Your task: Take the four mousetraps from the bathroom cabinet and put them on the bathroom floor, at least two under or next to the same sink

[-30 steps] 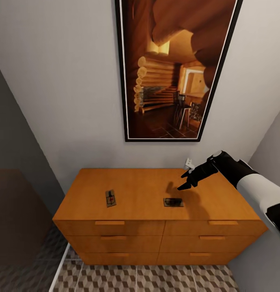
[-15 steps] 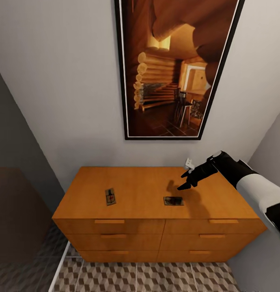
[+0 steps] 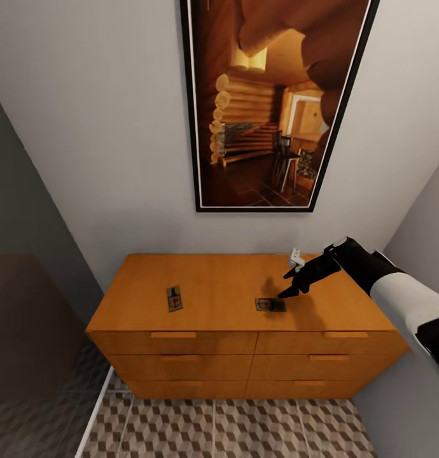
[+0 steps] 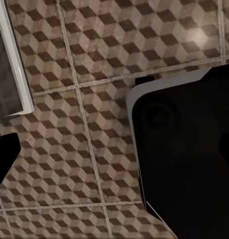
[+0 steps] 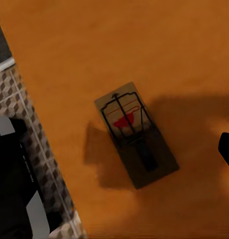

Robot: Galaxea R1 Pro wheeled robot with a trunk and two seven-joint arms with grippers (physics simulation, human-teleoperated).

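The orange-brown cabinet (image 3: 226, 280) stands against the wall, and two mousetraps lie flat on its top. One mousetrap (image 3: 174, 298) lies toward the left. The other mousetrap (image 3: 270, 305) lies right of centre, seen close as a wooden board with dark wire and a red spot (image 5: 134, 134). My right gripper (image 3: 284, 285) hangs open just above and slightly right of that trap, not touching it; one fingertip (image 5: 227, 149) shows beside the trap. The bathroom floor (image 3: 232, 426) with its cube pattern lies in front of the cabinet and below my left arm (image 4: 84, 64). A dark left fingertip (image 4: 4, 157) sits at the picture's edge.
A large framed picture (image 3: 277, 108) hangs above the cabinet, and a small white part sits on my right gripper. A white kerb (image 3: 95, 407) borders a dark floor (image 3: 28, 381) to the left. A grey wall (image 3: 423, 356) closes in on the right. My own dark base (image 4: 184, 159) shows.
The whole head view has shifted, so the cabinet sits a little higher in the picture. My right gripper now stands closer over the right mousetrap. Both traps lie where they were.
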